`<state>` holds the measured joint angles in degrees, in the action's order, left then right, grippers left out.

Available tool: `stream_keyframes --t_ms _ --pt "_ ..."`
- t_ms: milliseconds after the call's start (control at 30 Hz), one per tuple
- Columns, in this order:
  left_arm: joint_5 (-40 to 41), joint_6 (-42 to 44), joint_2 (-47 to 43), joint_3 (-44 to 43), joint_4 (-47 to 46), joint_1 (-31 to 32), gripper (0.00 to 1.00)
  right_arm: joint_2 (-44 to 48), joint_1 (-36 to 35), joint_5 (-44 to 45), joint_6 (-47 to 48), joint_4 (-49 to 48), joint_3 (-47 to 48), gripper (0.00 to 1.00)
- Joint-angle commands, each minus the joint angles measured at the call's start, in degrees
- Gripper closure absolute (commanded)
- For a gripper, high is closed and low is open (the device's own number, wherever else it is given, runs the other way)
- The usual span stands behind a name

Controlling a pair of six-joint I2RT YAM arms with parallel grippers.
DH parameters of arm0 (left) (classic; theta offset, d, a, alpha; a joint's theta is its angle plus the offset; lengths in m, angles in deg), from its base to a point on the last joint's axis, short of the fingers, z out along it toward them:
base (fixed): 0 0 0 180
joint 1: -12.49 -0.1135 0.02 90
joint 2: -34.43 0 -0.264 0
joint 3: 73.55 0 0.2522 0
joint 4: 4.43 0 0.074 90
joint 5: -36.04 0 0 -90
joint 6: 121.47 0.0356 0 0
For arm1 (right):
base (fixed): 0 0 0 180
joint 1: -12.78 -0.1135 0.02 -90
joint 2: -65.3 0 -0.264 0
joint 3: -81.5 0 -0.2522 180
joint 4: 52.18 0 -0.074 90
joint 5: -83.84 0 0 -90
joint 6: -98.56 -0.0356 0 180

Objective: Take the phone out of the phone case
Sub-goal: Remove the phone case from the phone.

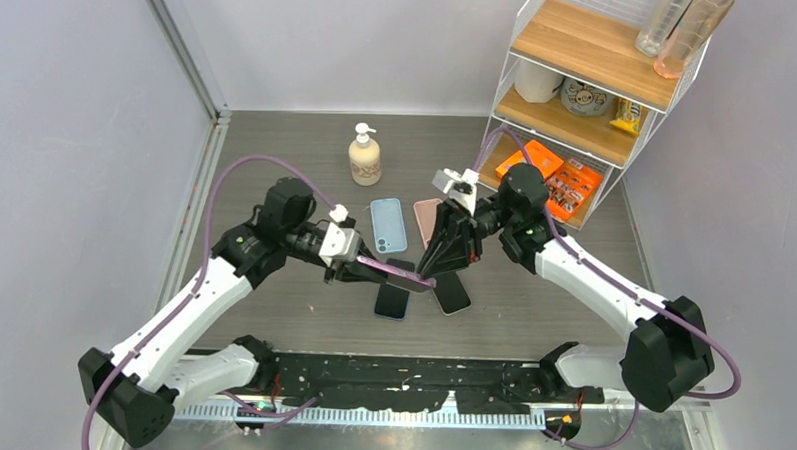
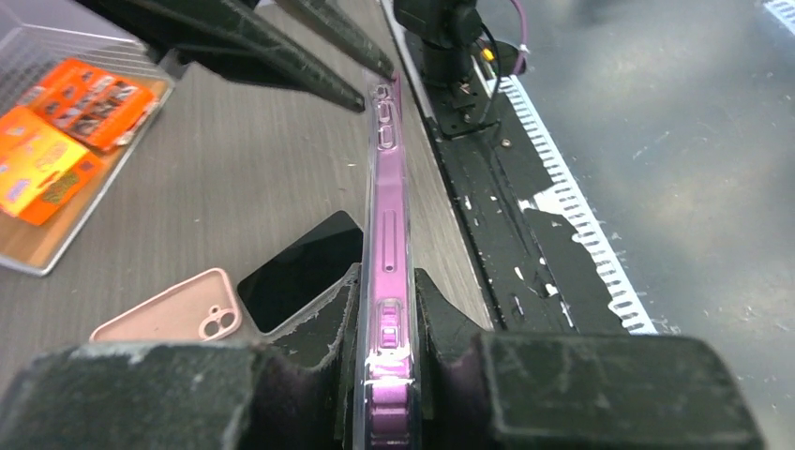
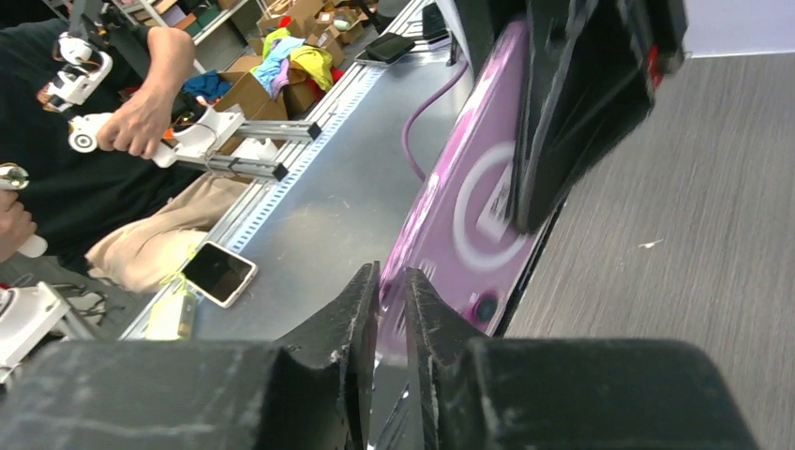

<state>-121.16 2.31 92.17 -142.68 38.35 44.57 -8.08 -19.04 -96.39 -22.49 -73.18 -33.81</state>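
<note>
table [image 1: 277, 161]: one, grey wood-grain top; everything else stands on or over it.
shelf rack [image 1: 591, 52]: one, white wire with three wooden tiers, at the far right corner; orange boxes [image 1: 556, 175] on the lowest tier.
arms: two, both reaching in to meet over the middle of the table.
left gripper [image 1: 365, 267] [image 2: 386, 300]: one, fingers clamped flat against both faces of the cased phone at its near end.
right gripper [image 1: 431, 276] [image 3: 392, 291]: one, fingers almost together, pinching a thin edge of the cased phone at its other end.
cased phone [image 1: 398, 275] [image 2: 386, 216] [image 3: 459, 216]: one, purple body in a clear glossy case. the back carries a white ring with a small label and a round lens opening near one corner; the side edge shows raised button covers. it is held off the table, turned on edge, spanning the two grippers above the black phones.
empty cases: two, one blue [image 1: 387, 225], one pink [image 1: 427, 218] [image 2: 169, 314], lying flat side by side just beyond the grippers.
black phones: two, [image 1: 393, 300] and [image 1: 452, 292] [image 2: 300, 272], flat on the table beneath the cased phone.
soap bottle [image 1: 365, 156]: one, beige with a pump, upright behind the empty cases.
</note>
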Motion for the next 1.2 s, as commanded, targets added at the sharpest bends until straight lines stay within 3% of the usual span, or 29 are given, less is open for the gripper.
stream_keyframes --t_ms 0,233,333,433,467,533,633,733,867,1033,1167 --pt "0.13 6.24 1.9 -1.86 -1.6 3.78 1.0 1.77 -3.5 7.1 11.28 10.22 4.23 0.95" --pt "1.71 6.18 2.31 -3.24 -0.02 4.08 1.0 2.55 -3.11 8.55 16.71 16.41 4.46 0.95" --pt "2.22 5.82 2.02 -2.6 0.29 3.04 1.0 3.69 -1.1 12.59 24.24 28.26 7.35 0.91" --pt "0.03 2.67 1.11 -0.82 -2.25 -0.12 1.0 6.51 1.42 16.5 34.13 38.5 9.58 0.71" --pt "-0.88 0.8 0.76 -0.19 -3.62 -1.68 1.0 7.21 1.85 18.52 35.01 40.47 9.76 0.58" --pt "-2.76 -2.81 -0.14 0.63 -6.23 -4.48 1.0 9.51 3.05 20.98 36.49 41.37 9.34 0.42" --pt "-5.17 -9.81 -1.18 1.4 -10.78 -8.4 1.0 12.83 4.41 23.09 38.75 43.21 9.15 0.28" --pt "-6.69 -21.15 -1.99 2.65 -19.1 -11.44 1.0 14.42 4.57 25.52 44.0 49.2 9.3 0.19" --pt "-7.39 -38.35 -2.29 4.65 -36.04 -12.56 1.0 14.23 4.29 27.69 48.64 50.75 7.68 0.18" --pt "-3.27 -65.6 -1.17 10.53 -67.33 -12.56 1.0 12.23 2.09 29.41 47.66 46.51 6.68 0.18" --pt "-1.46 -70.94 -1.15 10.86 -72.09 -12.35 1.0 10.29 1.85 29.42 43.43 41.13 6.82 0.19"
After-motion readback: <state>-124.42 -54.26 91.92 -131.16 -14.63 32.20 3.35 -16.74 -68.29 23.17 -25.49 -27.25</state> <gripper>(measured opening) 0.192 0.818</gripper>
